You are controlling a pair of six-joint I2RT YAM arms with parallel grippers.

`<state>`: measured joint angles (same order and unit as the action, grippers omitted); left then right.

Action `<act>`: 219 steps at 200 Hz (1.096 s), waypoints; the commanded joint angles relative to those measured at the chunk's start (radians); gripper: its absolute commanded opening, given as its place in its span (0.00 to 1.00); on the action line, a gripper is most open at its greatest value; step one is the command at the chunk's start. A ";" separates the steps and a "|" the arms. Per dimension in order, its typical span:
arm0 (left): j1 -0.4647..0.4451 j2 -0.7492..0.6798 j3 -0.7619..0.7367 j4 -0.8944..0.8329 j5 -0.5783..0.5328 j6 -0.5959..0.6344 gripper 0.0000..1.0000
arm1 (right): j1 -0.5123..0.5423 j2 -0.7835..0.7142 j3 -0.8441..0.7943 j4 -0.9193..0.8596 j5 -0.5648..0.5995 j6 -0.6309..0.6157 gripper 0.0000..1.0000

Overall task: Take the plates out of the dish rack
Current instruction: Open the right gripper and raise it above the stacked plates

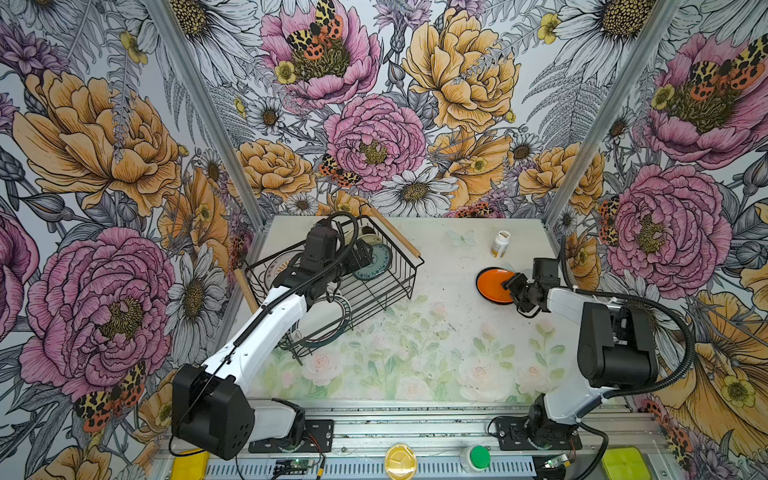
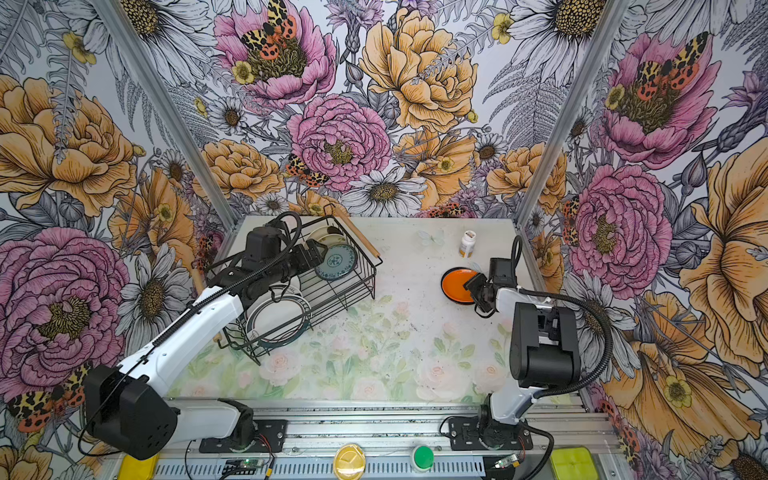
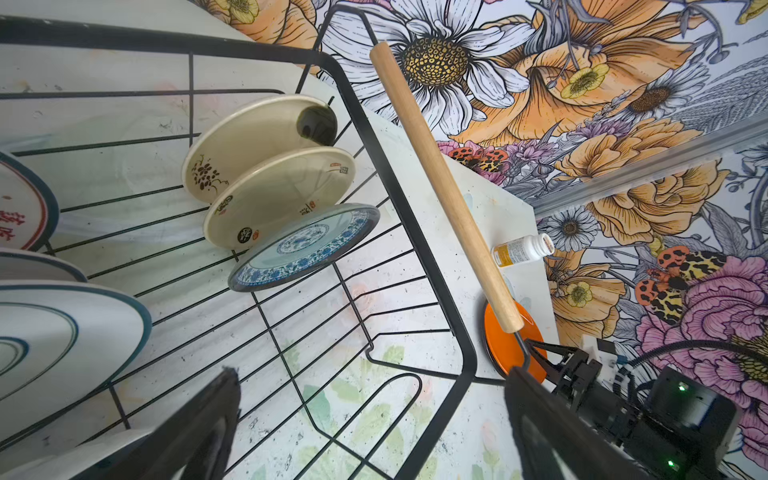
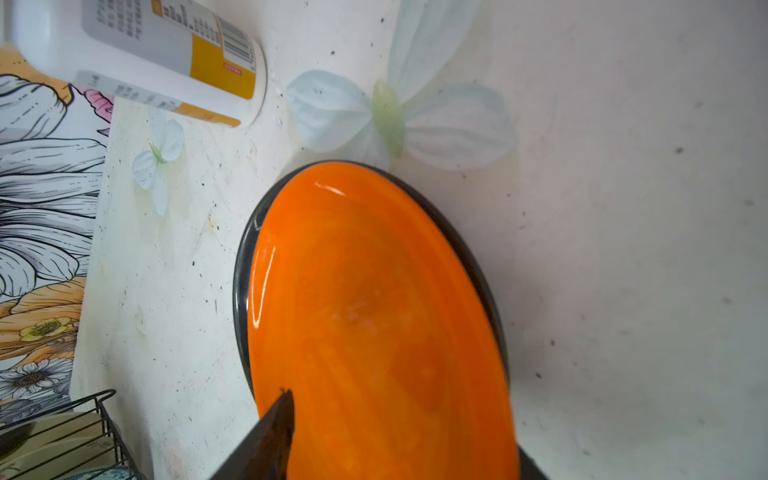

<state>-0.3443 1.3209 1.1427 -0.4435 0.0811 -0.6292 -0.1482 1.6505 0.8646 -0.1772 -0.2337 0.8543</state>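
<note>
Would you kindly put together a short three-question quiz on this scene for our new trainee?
1. True or false: the orange plate lies in the rack.
2. The open left gripper hangs over: A the rack, B the orange plate, C neither.
3. What stands upright beyond the orange plate?
Key: 1 false; 2 A; 3 the bottle.
</note>
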 commanded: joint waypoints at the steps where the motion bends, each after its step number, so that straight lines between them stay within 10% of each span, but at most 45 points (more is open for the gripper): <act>1: 0.022 0.023 0.031 -0.033 0.046 -0.012 0.99 | 0.026 -0.009 0.060 -0.084 0.096 -0.046 0.65; 219: 0.021 0.035 0.032 -0.054 0.061 0.023 0.99 | 0.124 0.085 0.224 -0.314 0.287 -0.138 0.82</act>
<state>-0.3267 1.3651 1.1534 -0.4839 0.1238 -0.6247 -0.0391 1.7309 1.0458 -0.4629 0.0010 0.7357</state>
